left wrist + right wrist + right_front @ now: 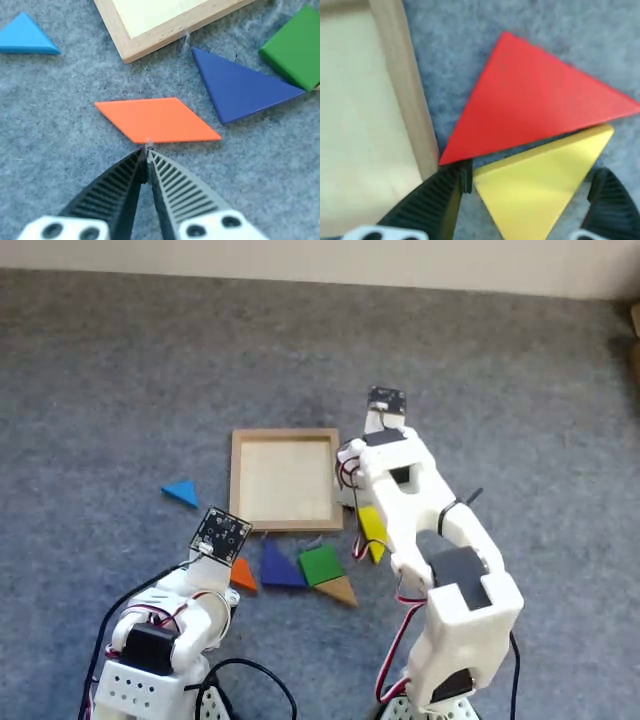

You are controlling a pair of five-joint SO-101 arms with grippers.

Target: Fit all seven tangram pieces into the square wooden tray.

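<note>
The square wooden tray point(285, 480) lies empty at the table's middle. My left gripper point(146, 151) is shut, its tips touching the near edge of the orange parallelogram point(157, 120), which lies flat just off the tray's corner point(135, 47). My right gripper point(530, 177) is open at the tray's right side, with its fingers on either side of the yellow triangle point(540, 187). The red triangle point(535, 105) lies against the yellow one, beside the tray wall point(405, 100). A dark blue triangle point(235, 87), a green square point(295, 47), a tan triangle point(338, 589) and a light blue triangle point(25, 37) lie loose on the carpet.
Grey carpet covers the table. Below the tray's front edge the orange piece point(243, 575), dark blue triangle point(280, 565) and green square point(321, 563) form a close row. The light blue triangle point(181, 492) lies alone, left of the tray. Cables trail behind both arm bases.
</note>
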